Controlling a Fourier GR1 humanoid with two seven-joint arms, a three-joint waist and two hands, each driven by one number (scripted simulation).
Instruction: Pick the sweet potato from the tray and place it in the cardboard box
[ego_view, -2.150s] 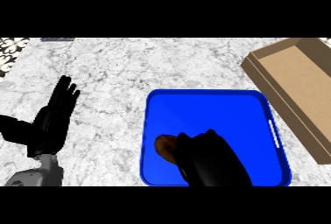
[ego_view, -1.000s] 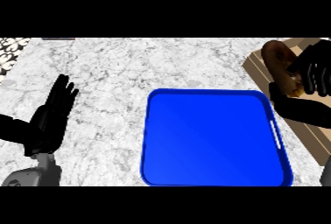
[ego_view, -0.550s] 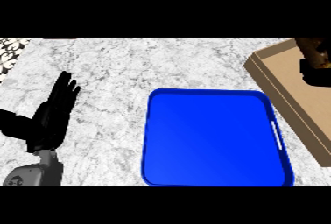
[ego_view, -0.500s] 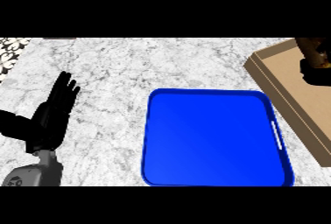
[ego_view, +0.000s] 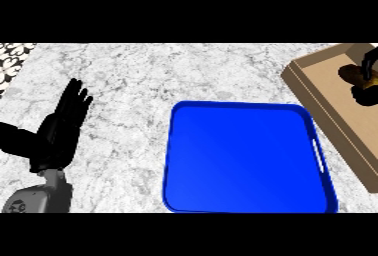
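Now sweet potato (ego_view: 353, 75) inside cardboard box (ego_view: 325, 102), beside blue tray (ego_view: 244, 200).

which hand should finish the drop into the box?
Right. The right hand is over the cardboard box at the view's right edge, with the sweet potato against its fingers. The left hand rests open to the left of the blue tray.

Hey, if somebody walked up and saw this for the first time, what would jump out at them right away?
The bright blue tray in the middle of the grey marbled counter, with nothing on it. Next, at the far right edge, the right hand over the cardboard box, curled round the brown sweet potato. The left hand rests open at the left, fingers up.
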